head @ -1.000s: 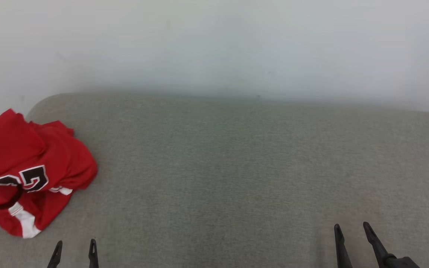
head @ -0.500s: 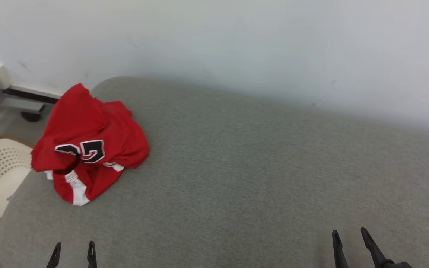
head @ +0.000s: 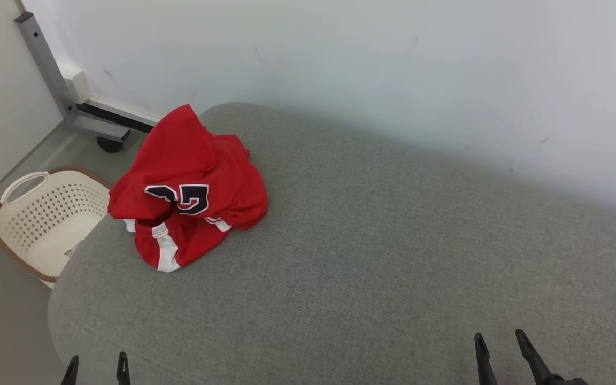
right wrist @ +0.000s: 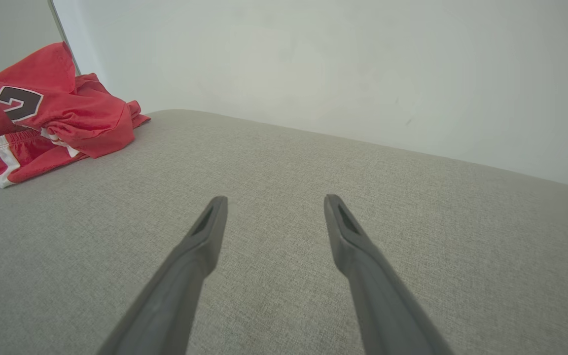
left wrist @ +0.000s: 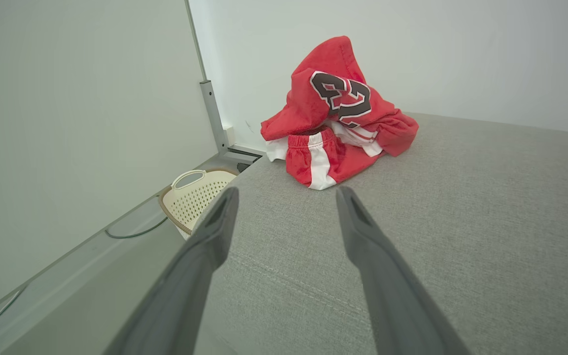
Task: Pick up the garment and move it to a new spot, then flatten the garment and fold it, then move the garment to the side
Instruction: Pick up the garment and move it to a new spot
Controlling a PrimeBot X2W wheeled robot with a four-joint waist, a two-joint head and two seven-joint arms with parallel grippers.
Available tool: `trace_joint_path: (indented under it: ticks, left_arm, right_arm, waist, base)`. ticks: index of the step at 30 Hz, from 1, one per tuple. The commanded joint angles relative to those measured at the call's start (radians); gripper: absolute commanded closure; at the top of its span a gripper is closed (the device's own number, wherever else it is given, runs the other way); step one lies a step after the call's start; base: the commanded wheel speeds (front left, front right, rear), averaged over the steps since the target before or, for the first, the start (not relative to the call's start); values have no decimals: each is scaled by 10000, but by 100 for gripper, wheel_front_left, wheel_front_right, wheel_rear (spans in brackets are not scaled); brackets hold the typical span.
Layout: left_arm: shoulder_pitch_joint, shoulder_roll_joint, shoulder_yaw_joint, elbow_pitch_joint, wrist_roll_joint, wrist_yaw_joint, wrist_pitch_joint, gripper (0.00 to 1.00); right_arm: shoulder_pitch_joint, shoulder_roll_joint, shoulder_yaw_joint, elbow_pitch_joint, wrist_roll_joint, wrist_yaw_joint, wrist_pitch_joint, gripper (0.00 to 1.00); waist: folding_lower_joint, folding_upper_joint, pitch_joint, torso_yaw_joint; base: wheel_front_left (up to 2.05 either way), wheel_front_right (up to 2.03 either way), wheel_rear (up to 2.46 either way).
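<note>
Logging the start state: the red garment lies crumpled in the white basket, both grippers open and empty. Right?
No: the red garment lies crumpled on the grey cushion; the white basket stands beside it on the floor, as the head view shows. The left gripper and right gripper are open and empty.

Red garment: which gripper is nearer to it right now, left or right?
Left. The left gripper is open, with the red garment ahead of it at the left end of the grey cushion; the right gripper, also open, sits far off to the garment's right.
</note>
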Motion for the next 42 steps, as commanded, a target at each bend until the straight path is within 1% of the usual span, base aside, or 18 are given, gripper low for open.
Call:
trace_joint_path:
  ticks: [1,12,19,24,27,35,38,42]
  left_arm:
    - [51,-25,35,16,-4,-51,-40,0]
    - [-28,-121,154,-32,-10,99,-40,0]
    - [-310,-158,241,-140,-105,178,-40,0]
    - [-876,-163,480,-191,-249,109,-38,0]
    - [-1383,-54,698,-268,-307,33,-40,0]
    - [-3115,548,1377,-37,-370,-90,-40,0]
    - [-3889,815,1801,413,-649,-154,-38,0]
    - [-4443,1061,2090,1007,-866,-167,-40,0]
  right_arm:
    - [92,-16,21,-5,63,33,-42,0]
    - [66,-16,143,5,21,33,-42,0]
    - [-167,-16,232,-4,-53,33,-42,0]
    - [-318,-18,317,-21,-121,33,-42,0]
    - [-468,-19,324,-51,-175,33,-30,0]
    - [-918,-15,248,-108,-272,34,-30,0]
    - [-1183,-16,196,-151,-242,34,-30,0]
    - [-1344,-15,175,-161,-171,34,-30,0]
  waist:
    - [0,0,-26,101]
    - [0,0,14,91]
    - [0,0,180,-309]
    - [0,0,406,-893]
    - [0,0,587,-1296]
    - [0,0,1295,-2420]
    - [0,0,1712,-2933]
    - [0,0,1959,-3274]
  base:
    - [0,0,0]
    - [0,0,0]
    - [0,0,0]
    - [0,0,0]
    - [0,0,0]
    - [0,0,0]
    - [0,0,0]
    - [0,0,0]
